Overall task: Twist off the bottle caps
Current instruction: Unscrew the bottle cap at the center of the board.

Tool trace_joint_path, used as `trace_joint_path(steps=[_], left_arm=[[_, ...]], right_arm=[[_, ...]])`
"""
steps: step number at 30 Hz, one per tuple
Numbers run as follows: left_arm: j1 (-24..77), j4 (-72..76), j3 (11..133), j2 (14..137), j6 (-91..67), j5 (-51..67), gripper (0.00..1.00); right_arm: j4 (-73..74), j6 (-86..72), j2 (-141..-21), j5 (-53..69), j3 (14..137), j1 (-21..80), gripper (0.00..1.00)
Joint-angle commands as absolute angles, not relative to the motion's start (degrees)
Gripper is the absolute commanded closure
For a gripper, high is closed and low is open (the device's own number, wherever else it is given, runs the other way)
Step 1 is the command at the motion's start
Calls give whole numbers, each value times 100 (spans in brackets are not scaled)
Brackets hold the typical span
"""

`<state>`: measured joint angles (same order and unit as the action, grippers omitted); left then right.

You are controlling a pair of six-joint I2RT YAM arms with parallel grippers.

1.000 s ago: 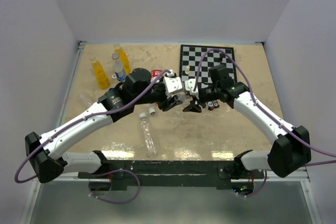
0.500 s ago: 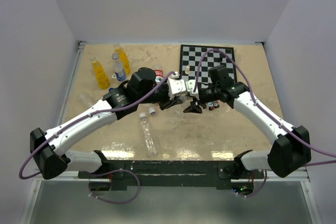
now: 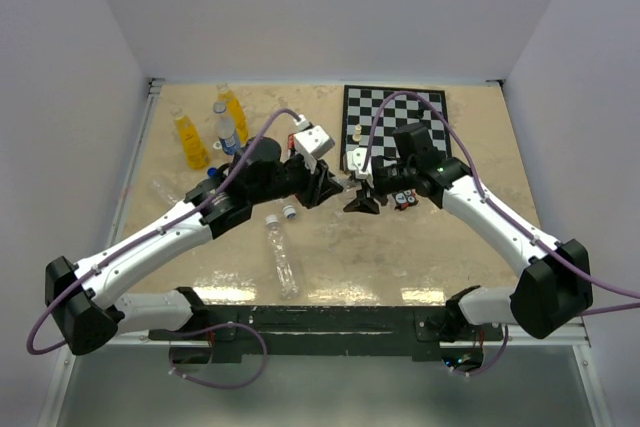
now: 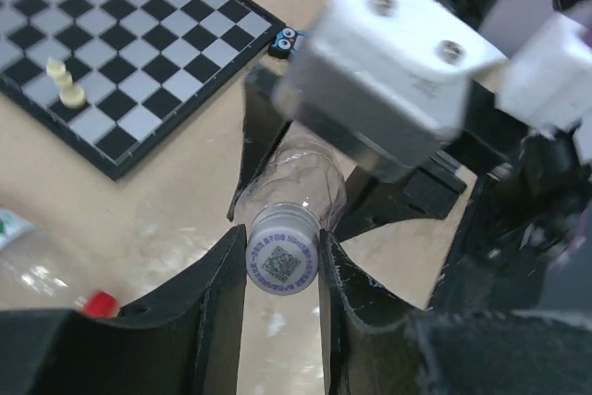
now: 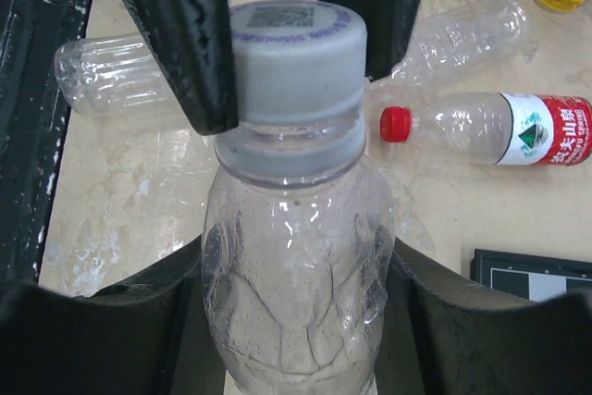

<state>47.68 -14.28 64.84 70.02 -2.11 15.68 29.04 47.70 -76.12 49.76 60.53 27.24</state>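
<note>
As my left gripper (image 4: 280, 256) drew its jaws in over the last second, they came from standing loose around the cap (image 4: 282, 264) to pressing its ribbed wall on both sides, and my left wrist rolled over at the same time, so I judged that another twist was only just beginning. My right gripper (image 5: 296, 277) was clamped on the body of the clear bottle (image 5: 296, 219), holding it off the table (image 3: 440, 247) near the middle with its neck pointed towards my left hand; the cap sat raised on the neck, with a gap below it that I could make out. That meant this cap was gripped but not yet off, and the three standing bottles (image 3: 227, 130) at ten o'clock, well apart from me, kept theirs on too. Room was tight only between my two wrists, which nearly met. The chessboard (image 3: 395, 122) lay close at one o'clock with a white piece (image 4: 63, 80) near its edge, a red-capped bottle (image 5: 481, 131) lay just beyond my left wrist at eleven o'clock, two loose caps (image 3: 280, 215) sat at eight o'clock, and an empty bottle (image 3: 282, 257) lay at seven o'clock. Bare table towards five o'clock gave me the best space to swing.
</note>
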Motion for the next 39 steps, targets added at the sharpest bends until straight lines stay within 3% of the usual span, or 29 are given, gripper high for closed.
trace_joint_path(steps=[1,4,8,20,35,39], left_arm=[[4641,-1177,5828,6425,-3904,362,100],[4649,-1590,5880,6512,-5367,123,100],[4649,-1994,6073,6557,-6072,-226,100],[4649,-1846,6003,6398,-6592,-316,100],[4641,-1442,5801,6056,-6136,-44,100],[4641,-1415,5862,6003,-5854,-26,80]], right_arm=[[2242,4157,-7515,4571,6179,2663,100],[2206,4122,-7532,4579,6170,2654,100],[2232,4166,-7497,4588,6161,2663,100],[2461,4474,-7541,4764,6187,2663,100],[2848,4904,-7515,5106,6249,2663,100],[2865,4931,-7523,5115,6249,2663,100]])
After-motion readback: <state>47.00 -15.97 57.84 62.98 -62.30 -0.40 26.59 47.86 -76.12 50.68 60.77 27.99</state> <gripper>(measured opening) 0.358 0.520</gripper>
